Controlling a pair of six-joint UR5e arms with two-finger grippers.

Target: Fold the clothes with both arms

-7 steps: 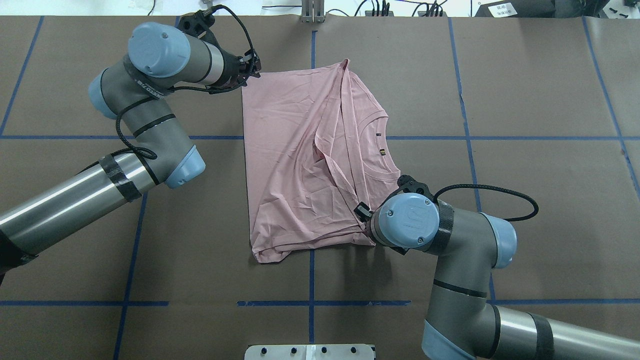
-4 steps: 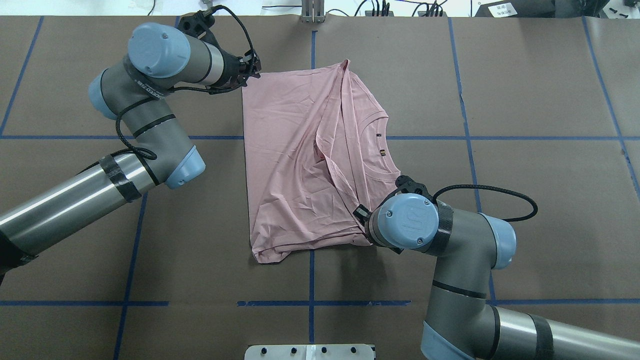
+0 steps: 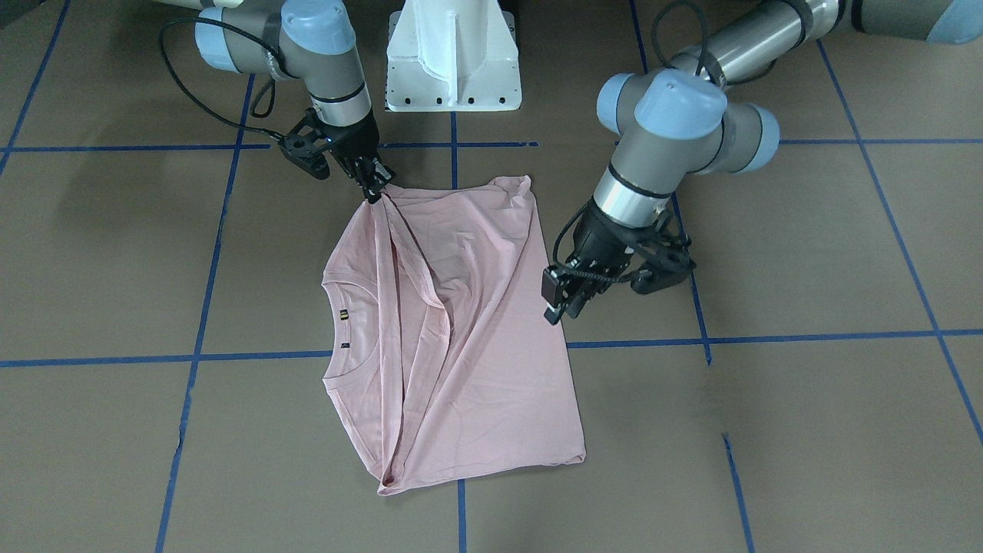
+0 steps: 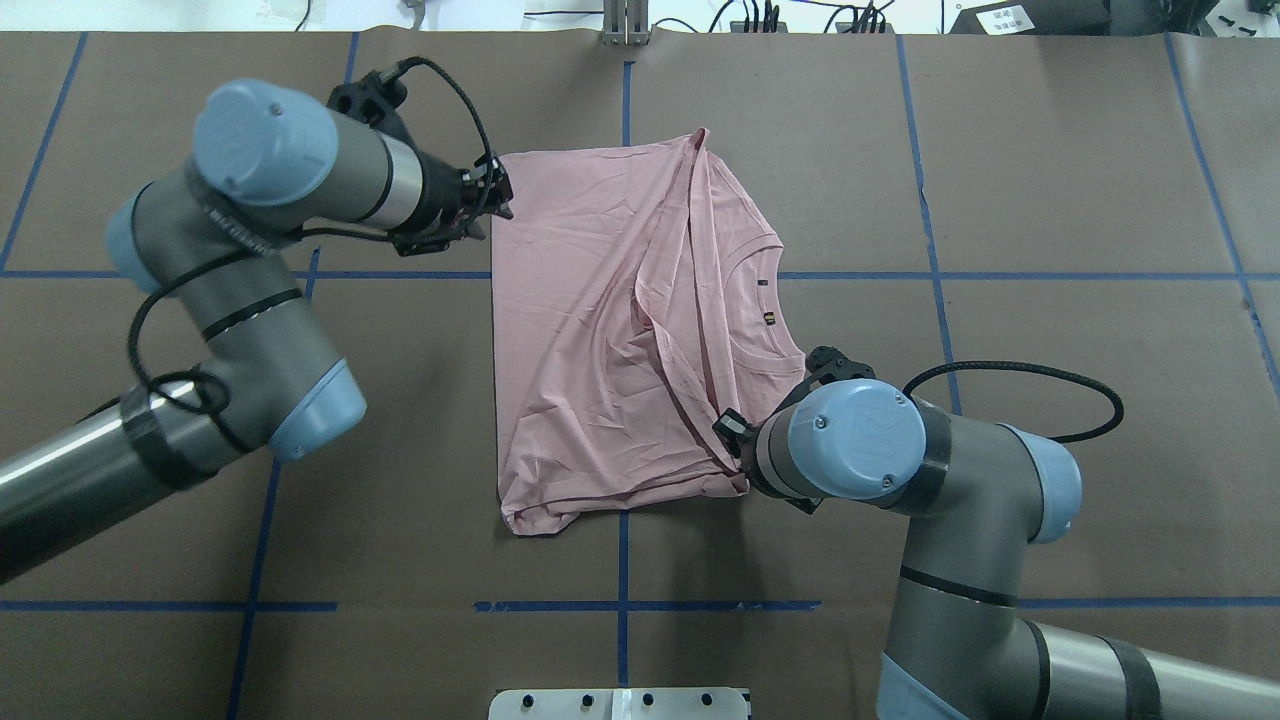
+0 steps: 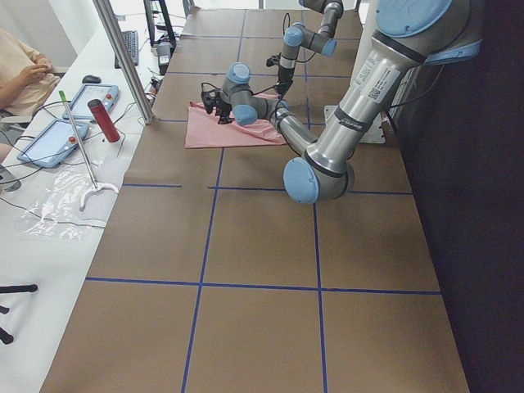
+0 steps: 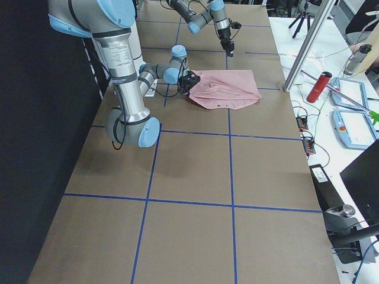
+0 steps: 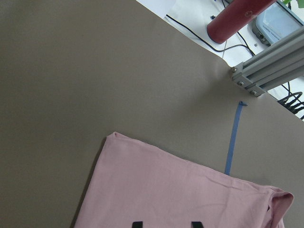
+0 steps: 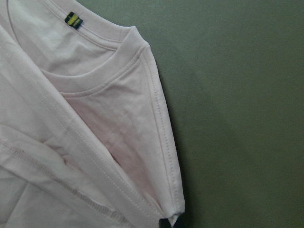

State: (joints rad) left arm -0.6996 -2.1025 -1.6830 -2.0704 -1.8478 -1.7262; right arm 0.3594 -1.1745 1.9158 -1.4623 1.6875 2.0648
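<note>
Folding T-shirt [image 4: 590, 330] with right hand [image 3: 376, 189] pinching its corner, left hand [image 3: 558, 302] spread; needs left regrip next.

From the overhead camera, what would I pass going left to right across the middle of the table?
left gripper → pink T-shirt → looping black cable
</note>
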